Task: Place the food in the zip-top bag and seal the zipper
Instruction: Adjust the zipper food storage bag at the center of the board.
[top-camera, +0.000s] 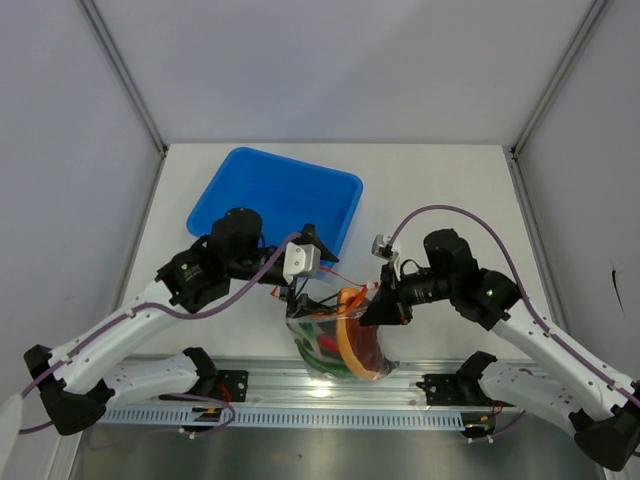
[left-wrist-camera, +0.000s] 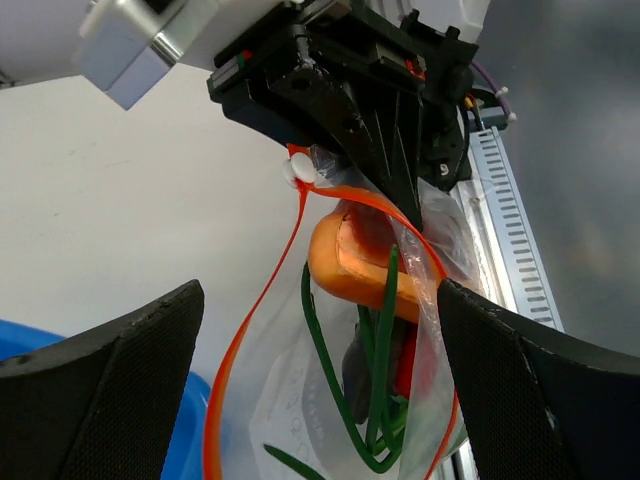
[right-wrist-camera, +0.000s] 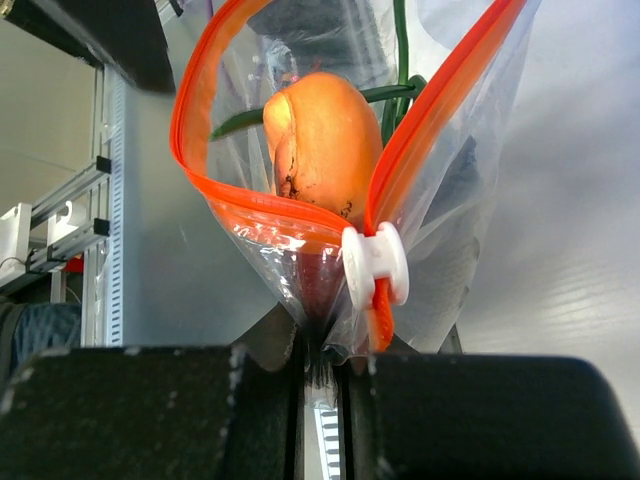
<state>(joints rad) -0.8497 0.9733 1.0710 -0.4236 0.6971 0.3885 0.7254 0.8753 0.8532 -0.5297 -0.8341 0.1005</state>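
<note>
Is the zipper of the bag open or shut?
Open. The zipper gapes: its two strips stand apart, meeting only at the white slider.

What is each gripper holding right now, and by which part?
Right gripper pinches the zip-top bag at its corner beside the white slider; left gripper holds nothing.

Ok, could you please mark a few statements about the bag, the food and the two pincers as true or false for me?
1. The right pincer is shut on a corner of the zip-top bag. True.
2. The left pincer is clamped on the zipper. False: it stands wide open and holds nothing.
3. The zipper is sealed along its whole length. False: its two strips gape apart, with the white slider at the end by the right pincer.
4. The orange slice is inside the bag. True.
5. The bag lies in the blue tray. False: it is held up near the front rail, apart from the tray.
</note>
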